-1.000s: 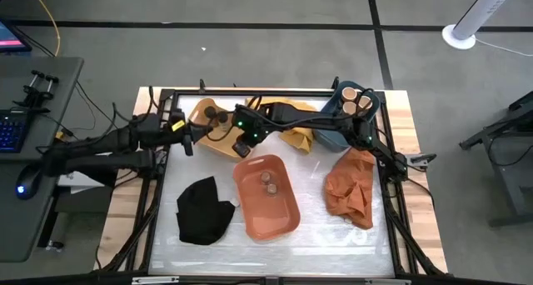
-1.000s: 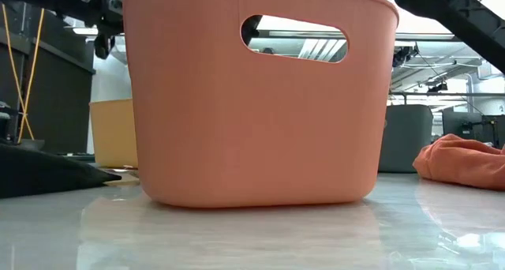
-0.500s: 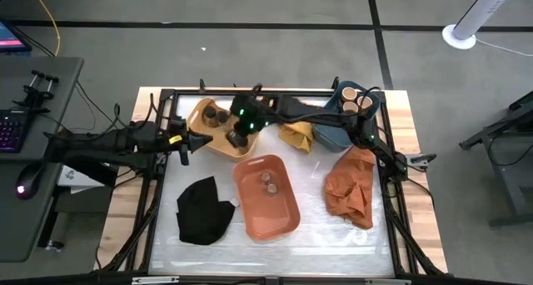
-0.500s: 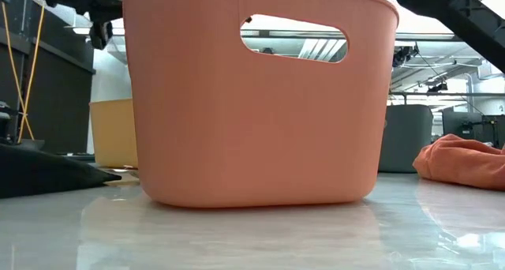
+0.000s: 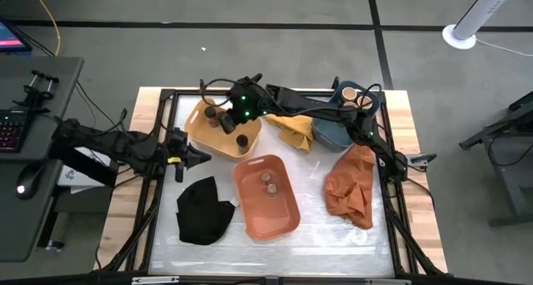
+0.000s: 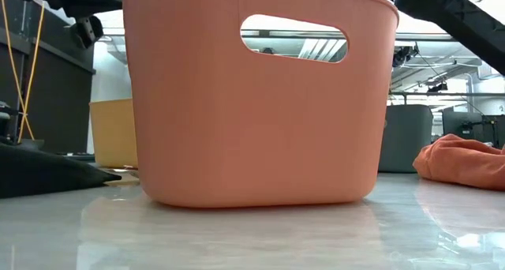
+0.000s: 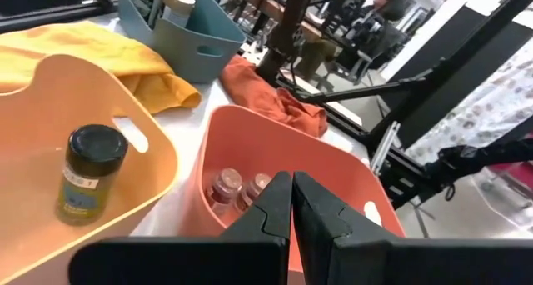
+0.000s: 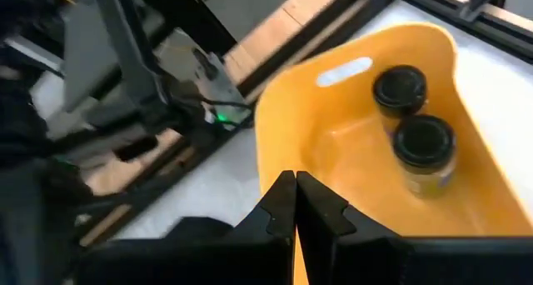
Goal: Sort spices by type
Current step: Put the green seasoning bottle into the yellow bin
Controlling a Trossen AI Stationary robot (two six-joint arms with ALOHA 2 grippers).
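Observation:
The yellow tub [image 5: 218,132] holds three dark-lidded spice jars: two together [image 8: 400,89] [image 8: 425,147] and one apart [image 5: 241,140] [image 7: 92,172]. Two brownish jars [image 5: 267,182] [image 7: 240,187] stand in the orange tub [image 5: 279,218]. Pale tan-topped jars [image 5: 356,97] stand in the blue tub [image 5: 333,133]. My right gripper [image 8: 294,200] hovers shut and empty over the yellow tub's far right part [image 5: 233,117]. My left gripper [image 7: 291,203], also shut and empty, is at the table's left edge [image 5: 185,156].
A yellow cloth [image 5: 296,131] lies between the yellow and blue tubs. An orange cloth [image 5: 350,187] is on the right and a black cloth [image 5: 204,210] on the near left. The orange tub's wall [image 6: 252,104] fills the low view. The right arm [image 5: 333,114] spans the far side.
My right gripper has moved from the yellow tub's near right part toward the far edge and a little left, uncovering a dark jar that now stands there. My left arm has drawn back toward the table's near edge, away from the yellow tub.

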